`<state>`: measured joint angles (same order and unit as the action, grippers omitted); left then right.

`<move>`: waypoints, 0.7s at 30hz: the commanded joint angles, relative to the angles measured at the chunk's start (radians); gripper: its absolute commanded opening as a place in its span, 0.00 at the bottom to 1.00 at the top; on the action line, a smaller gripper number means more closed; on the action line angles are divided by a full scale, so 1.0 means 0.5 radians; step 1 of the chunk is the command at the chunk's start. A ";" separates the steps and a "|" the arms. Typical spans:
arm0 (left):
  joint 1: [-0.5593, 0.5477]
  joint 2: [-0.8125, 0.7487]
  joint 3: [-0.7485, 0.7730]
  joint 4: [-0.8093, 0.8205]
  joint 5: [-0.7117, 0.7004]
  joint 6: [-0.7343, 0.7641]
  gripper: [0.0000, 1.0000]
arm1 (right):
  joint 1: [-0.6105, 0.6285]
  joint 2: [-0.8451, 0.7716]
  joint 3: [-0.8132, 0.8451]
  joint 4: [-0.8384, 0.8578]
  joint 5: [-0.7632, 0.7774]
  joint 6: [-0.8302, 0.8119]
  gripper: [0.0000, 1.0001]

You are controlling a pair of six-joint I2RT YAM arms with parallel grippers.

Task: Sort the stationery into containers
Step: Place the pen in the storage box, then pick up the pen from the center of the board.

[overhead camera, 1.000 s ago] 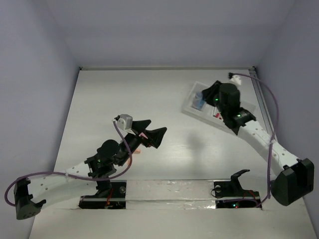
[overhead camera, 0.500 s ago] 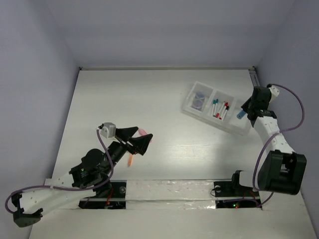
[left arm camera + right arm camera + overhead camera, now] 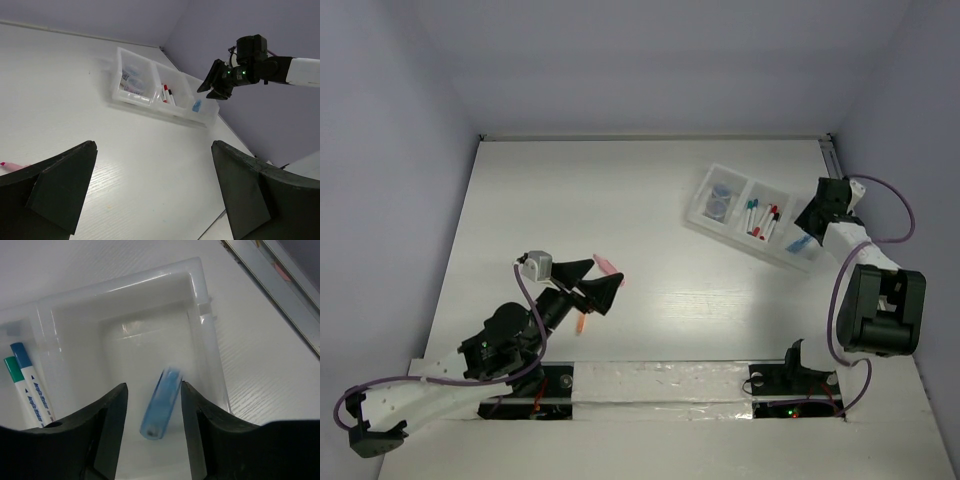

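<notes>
Blue piece [image 3: 161, 405], blurred, lies diagonal in tray's [image 3: 200, 295] end compartment, seemingly loose under right gripper's [image 3: 152, 390] parted jaws; left gripper [image 3: 154, 146] gapes.

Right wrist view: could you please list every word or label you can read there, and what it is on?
Thin white pen with blue cap: blue print along the barrel, too blurred to read.
Thin white pen with teal cap: likewise printed, unreadable.
Translucent white plastic tray: no text.

White wood-grain surface [image 3: 620, 190] occupies the centre. Lilac walls [image 3: 650, 60] enclose three sides. Metal rail [image 3: 832, 160] at right edge. Glossy taped strip [image 3: 660, 384] along the bottom.
</notes>
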<state>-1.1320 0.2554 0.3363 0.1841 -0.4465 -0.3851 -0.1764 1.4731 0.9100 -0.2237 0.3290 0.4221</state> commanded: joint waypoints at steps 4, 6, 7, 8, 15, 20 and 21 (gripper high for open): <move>-0.006 -0.020 0.033 0.037 -0.030 -0.046 0.99 | -0.012 -0.160 0.131 0.052 -0.093 -0.016 0.61; -0.006 0.001 0.067 0.025 -0.043 -0.058 0.99 | -0.012 -0.273 0.128 0.027 -0.194 -0.004 0.65; -0.006 0.008 0.082 0.006 -0.061 -0.064 0.99 | 0.006 -0.319 0.119 0.024 -0.259 0.002 0.61; -0.006 0.020 0.097 -0.003 -0.067 -0.070 0.99 | 0.030 -0.372 0.067 0.036 -0.435 0.012 0.53; -0.006 0.072 0.297 -0.126 -0.168 -0.153 0.99 | 0.959 -0.553 -0.065 0.162 -0.873 0.033 0.05; -0.006 0.066 0.441 -0.340 -0.328 -0.269 0.99 | 1.701 -0.201 -0.004 0.309 -0.876 0.064 0.11; -0.006 0.060 0.499 -0.365 -0.364 -0.282 0.99 | 1.785 -0.133 0.033 0.328 -0.855 0.058 0.13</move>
<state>-1.1320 0.2890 0.5072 0.0475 -0.5568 -0.4816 0.6014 1.3312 0.9005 -0.1066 -0.0700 0.4458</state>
